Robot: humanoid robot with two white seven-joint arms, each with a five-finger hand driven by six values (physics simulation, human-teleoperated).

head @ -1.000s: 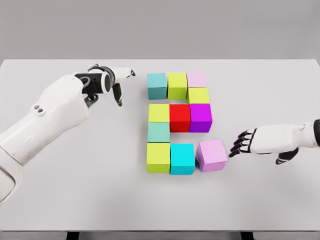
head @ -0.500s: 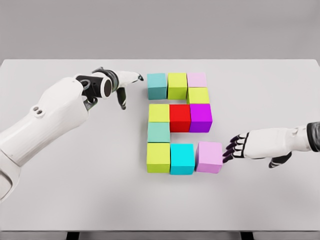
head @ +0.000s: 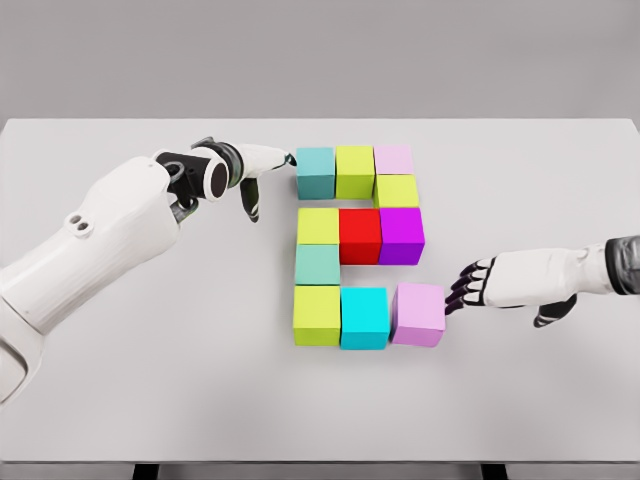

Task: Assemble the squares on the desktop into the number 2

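We found the right hand [head: 500,283], fingers [head: 464,292] spread and holding nothing, had nudged the pink square [head: 418,314] flush beside the cyan square [head: 364,317]; the left hand [head: 245,170], fingers loosely extended, neared the teal square [head: 315,172], leaving the 2 nearly complete

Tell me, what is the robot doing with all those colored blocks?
It is building the number 2 out of blocks on the white table. The right hand has its fingers against the pink block at the bottom right end. The left hand points a finger at the teal block at the top left. The 2 looks nearly finished.
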